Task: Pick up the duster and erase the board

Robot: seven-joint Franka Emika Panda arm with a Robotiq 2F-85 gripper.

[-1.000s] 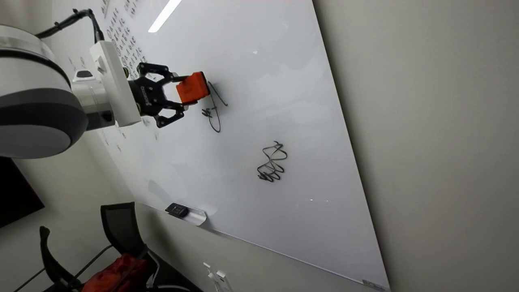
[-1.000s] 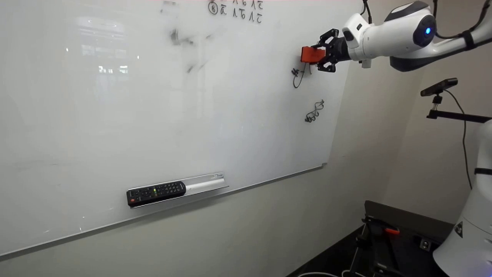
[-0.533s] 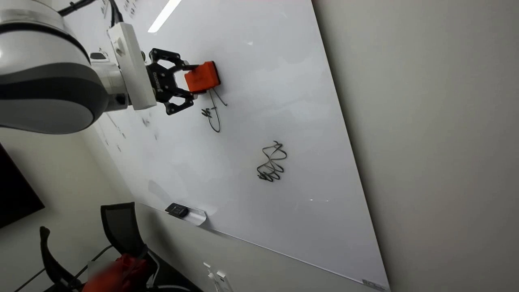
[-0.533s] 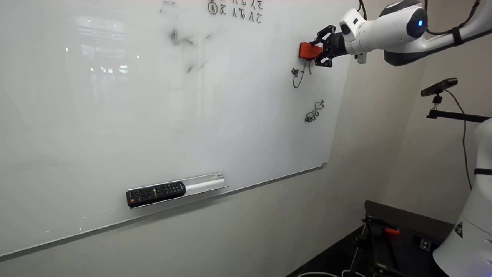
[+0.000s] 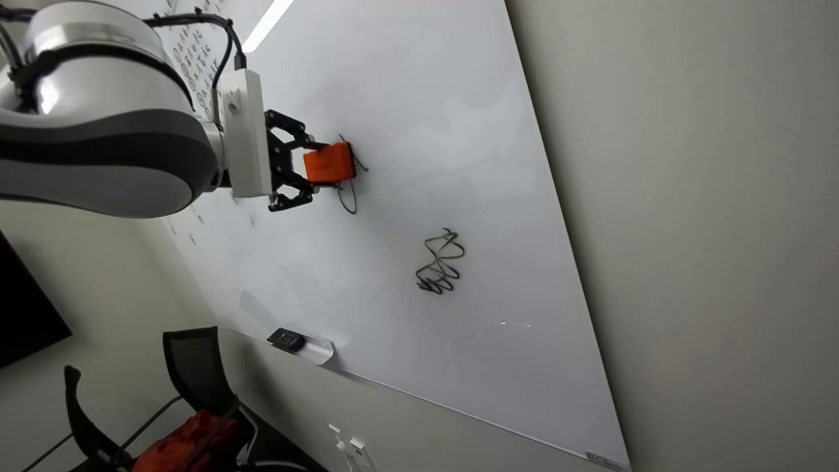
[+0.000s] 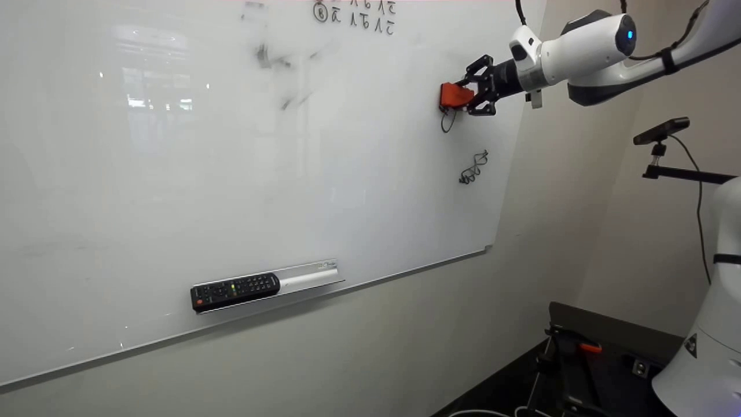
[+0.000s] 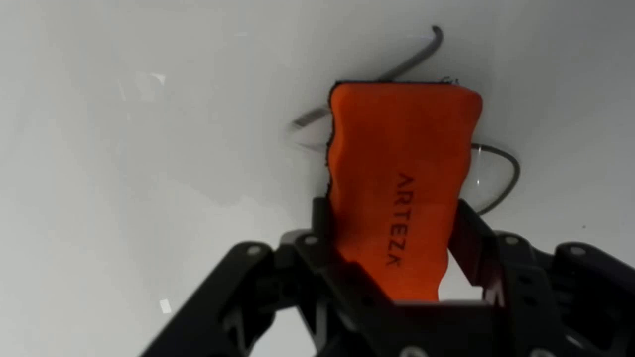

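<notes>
The duster (image 5: 339, 161) is an orange-red block with its black side facing the whiteboard (image 5: 452, 164). My gripper (image 5: 328, 165) is shut on it from two opposite sides. In the wrist view the gripper (image 7: 392, 212) holds the near half of the duster (image 7: 404, 129). The duster covers the middle of the upper black scribble; line ends show around it. It is at or very close to the board; I cannot tell whether it presses on it. A lower zigzag scribble (image 5: 438, 258) is uncovered. Both scribbles and the duster (image 6: 454, 96) also show in the other exterior picture.
A small tray (image 6: 310, 280) with a black remote (image 6: 234, 291) juts from the board's lower edge. Small writing (image 5: 193, 59) and grey smudges (image 6: 263, 56) are elsewhere on the board. A chair (image 5: 193, 367) stands below. A camera on an arm (image 6: 660, 131) is near the robot base.
My gripper with the duster first moved up and towards the board, then came down over the upper scribble, which is now mostly hidden behind it. The lower scribble is unchanged.
</notes>
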